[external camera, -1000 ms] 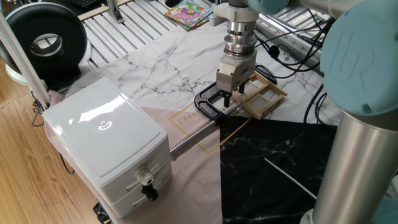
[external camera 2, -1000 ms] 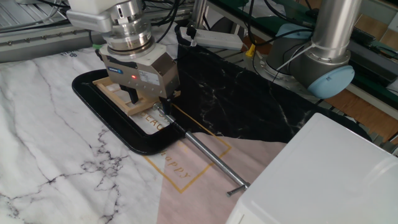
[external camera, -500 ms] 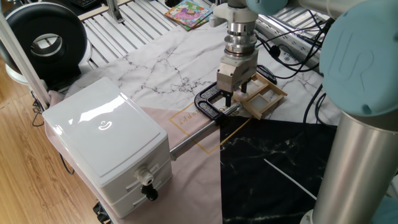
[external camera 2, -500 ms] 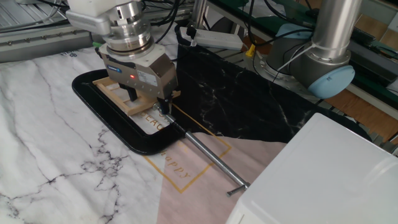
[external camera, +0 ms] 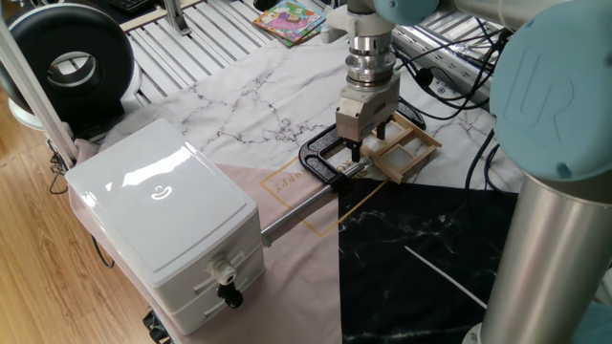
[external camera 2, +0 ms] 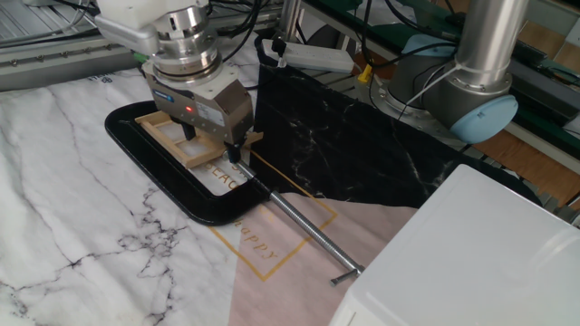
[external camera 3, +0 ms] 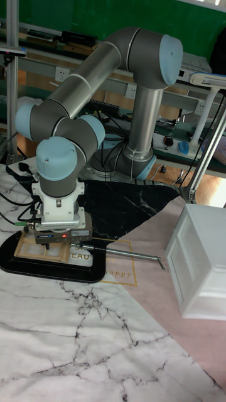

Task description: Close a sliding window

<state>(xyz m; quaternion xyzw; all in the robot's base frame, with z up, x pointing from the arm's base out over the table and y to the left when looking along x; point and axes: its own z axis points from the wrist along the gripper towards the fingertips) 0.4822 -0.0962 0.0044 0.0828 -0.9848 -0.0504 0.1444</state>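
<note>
The sliding window lies flat on the marble-print cloth. Its tan wooden frame (external camera: 409, 150) (external camera 2: 163, 134) (external camera 3: 37, 251) sits toward one end of a black clamp (external camera: 318, 159) (external camera 2: 159, 177) (external camera 3: 59, 270). The clamp's other end is uncovered, and printed letters on the cloth show through it. My gripper (external camera: 369, 141) (external camera 2: 210, 145) (external camera 3: 61, 242) points down at a tilt over the wooden frame's end nearest the uncovered part. Its fingers are apart, one in a pane and one just outside the end rail. I see nothing clamped between them.
A thin metal rod (external camera 2: 299, 222) (external camera: 296, 208) runs from the clamp toward the big white box (external camera: 167, 220) (external camera 3: 198, 264). A black marble-print sheet (external camera 2: 353, 145) borders the window. The arm's base and cables stand behind, and a round black fan (external camera: 72, 62) stands at the far corner.
The gripper has shifted a little along the clamp, from the uncovered end further onto the wooden frame. The wooden frame itself has not visibly moved.
</note>
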